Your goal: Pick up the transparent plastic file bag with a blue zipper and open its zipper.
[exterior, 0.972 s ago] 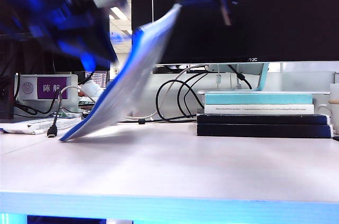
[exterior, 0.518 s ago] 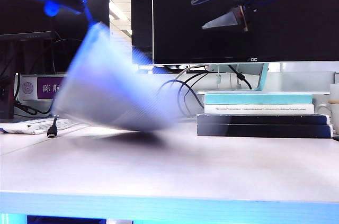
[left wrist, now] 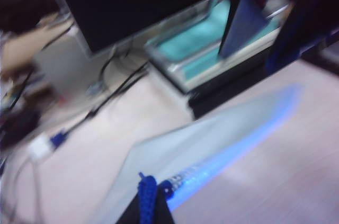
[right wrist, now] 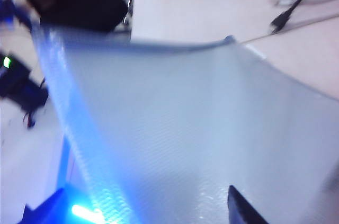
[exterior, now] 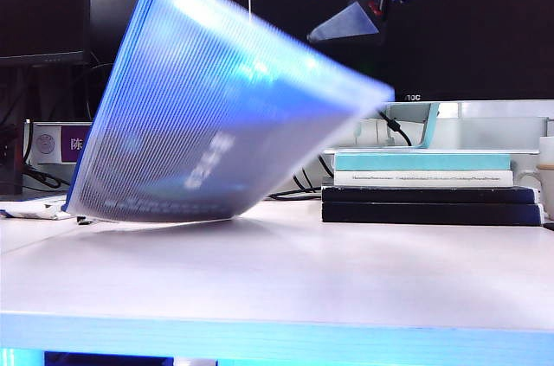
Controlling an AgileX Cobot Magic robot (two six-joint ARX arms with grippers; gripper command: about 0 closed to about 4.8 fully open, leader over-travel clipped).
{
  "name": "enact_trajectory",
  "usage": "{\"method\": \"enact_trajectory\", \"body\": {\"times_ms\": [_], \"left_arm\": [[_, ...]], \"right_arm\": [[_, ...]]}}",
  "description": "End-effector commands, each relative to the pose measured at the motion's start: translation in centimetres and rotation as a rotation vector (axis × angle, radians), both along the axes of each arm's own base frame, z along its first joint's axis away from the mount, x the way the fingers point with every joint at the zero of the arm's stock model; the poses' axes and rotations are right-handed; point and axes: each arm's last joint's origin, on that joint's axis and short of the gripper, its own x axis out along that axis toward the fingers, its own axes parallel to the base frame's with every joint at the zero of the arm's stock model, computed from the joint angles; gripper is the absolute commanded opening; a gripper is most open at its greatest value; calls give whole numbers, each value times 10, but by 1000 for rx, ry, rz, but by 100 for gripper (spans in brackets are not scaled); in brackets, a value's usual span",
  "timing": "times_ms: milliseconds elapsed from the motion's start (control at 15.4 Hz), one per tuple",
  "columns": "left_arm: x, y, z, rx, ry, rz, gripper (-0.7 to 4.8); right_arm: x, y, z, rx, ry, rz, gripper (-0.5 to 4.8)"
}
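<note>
The transparent plastic file bag (exterior: 216, 124) hangs tilted from the top left of the exterior view, its lower edge close to the table. My left gripper (left wrist: 148, 208) is shut on the cord pull (left wrist: 146, 197) of the blue zipper (left wrist: 238, 139); the bag (left wrist: 212, 139) trails away from it over the table. This gripper is above the exterior view's frame. My right gripper (exterior: 346, 1) hovers open at the top centre, just past the bag's upper right corner, holding nothing. In the right wrist view the right gripper (right wrist: 143, 213) stands wide apart over the bag (right wrist: 201, 128).
A stack of books (exterior: 428, 184) lies at the right rear of the table, under a dark monitor (exterior: 485, 28). Cables (left wrist: 111, 75) and a black USB cable (right wrist: 288, 12) lie behind the bag. A name plate (exterior: 61, 143) stands at the far left.
My right gripper has let go of the bag's upper corner and opened. The bag has swung round, now hanging from the left gripper alone, which rose out of the exterior view.
</note>
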Motion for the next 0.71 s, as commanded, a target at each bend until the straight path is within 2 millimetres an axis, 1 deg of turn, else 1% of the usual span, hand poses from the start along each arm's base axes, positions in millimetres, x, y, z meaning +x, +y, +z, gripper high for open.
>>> {"method": "enact_trajectory", "body": {"times_ms": [65,130,194,259,324,518,583,713], "left_arm": [[4,3,7,-56,21,-81,-6],[7,5,6,-54,31,-86,-6],[10,6,5,-64,48,-132,-6],[13,8,4,-90,73,-143,-6],[15,9,3,-106,90,-146,-6],[17,7,5,-131,78,-175,-6],[17,7,6,-157,81,-186,-6],[17,6,9,-179,70,-218,-6]], "right_arm": [[-14,18,9,24,-94,105,381],[-20,27,13,28,-122,139,381],[-27,37,15,31,-130,172,381],[-31,44,15,24,-135,192,381],[-38,57,14,11,-136,225,381],[-51,79,14,-19,-167,279,380],[-57,88,13,-55,-191,289,379],[-62,97,13,-71,-216,303,377]]}}
